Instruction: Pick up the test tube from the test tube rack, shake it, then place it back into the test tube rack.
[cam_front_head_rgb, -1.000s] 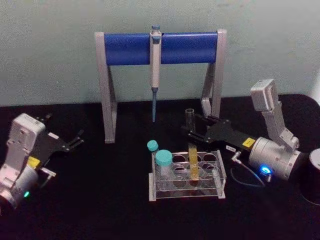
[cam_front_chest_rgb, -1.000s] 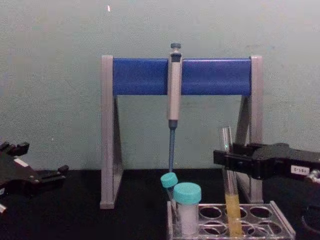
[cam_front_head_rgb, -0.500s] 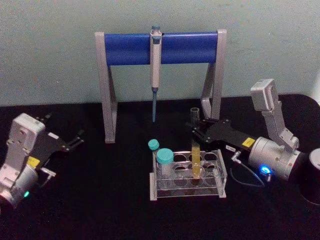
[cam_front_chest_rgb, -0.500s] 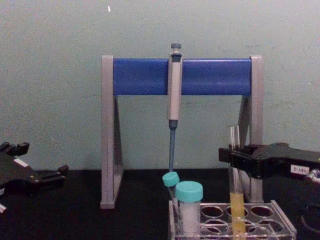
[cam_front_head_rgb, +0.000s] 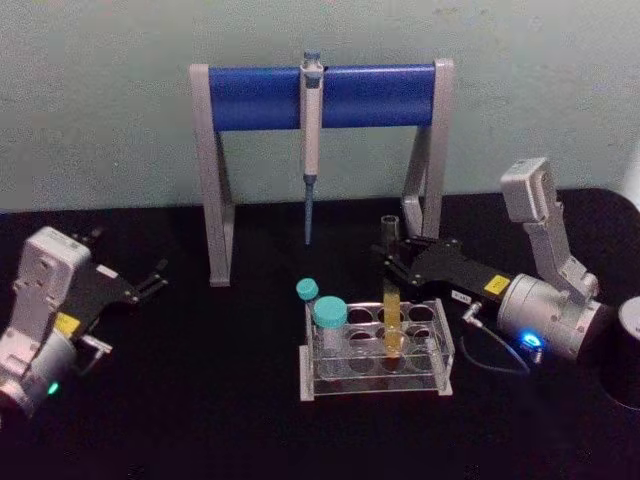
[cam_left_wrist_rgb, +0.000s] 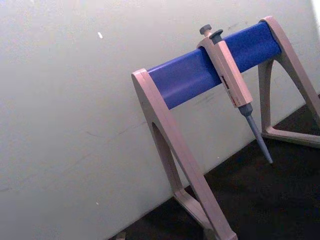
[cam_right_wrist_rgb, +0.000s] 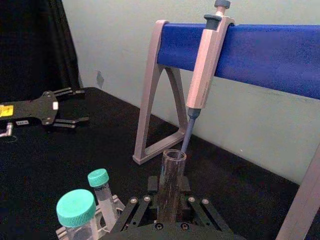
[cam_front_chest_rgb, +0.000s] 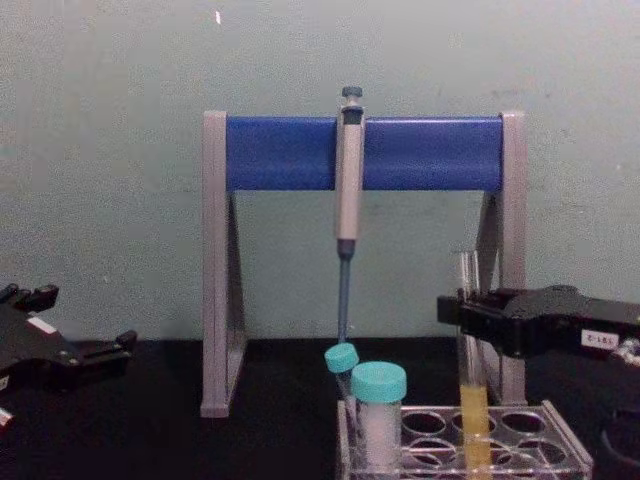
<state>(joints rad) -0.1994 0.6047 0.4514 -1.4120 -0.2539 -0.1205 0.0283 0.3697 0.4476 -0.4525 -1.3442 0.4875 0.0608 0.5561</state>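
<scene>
The test tube (cam_front_head_rgb: 390, 300) is a slim clear capless glass tube with yellow-orange liquid in its lower part. It stands upright with its lower end in a back-row hole of the test tube rack (cam_front_head_rgb: 372, 386), a low clear plastic rack. My right gripper (cam_front_head_rgb: 392, 256) is shut on the tube's upper part, just below the open rim. From the side, the tube (cam_front_chest_rgb: 468, 300) rises out of the rack (cam_front_chest_rgb: 560, 442) between the black fingers. In the right wrist view the tube (cam_right_wrist_rgb: 171, 182) stands between the fingers. My left gripper (cam_front_head_rgb: 155, 279) is held open just above the table at the far left.
A grey-and-blue pipette stand (cam_front_head_rgb: 260, 97) with a hanging pipette (cam_front_head_rgb: 311, 130) stands just behind the rack. A wide teal-capped tube (cam_front_head_rgb: 327, 316) and a thin teal-capped tube (cam_front_head_rgb: 306, 291) sit at the rack's left end. A dark cylinder (cam_front_head_rgb: 628, 350) is at the right edge.
The right gripper has shifted the tube slightly to the right, from a slight tilt to upright, with its lower end staying in the rack. The left arm has not moved.
</scene>
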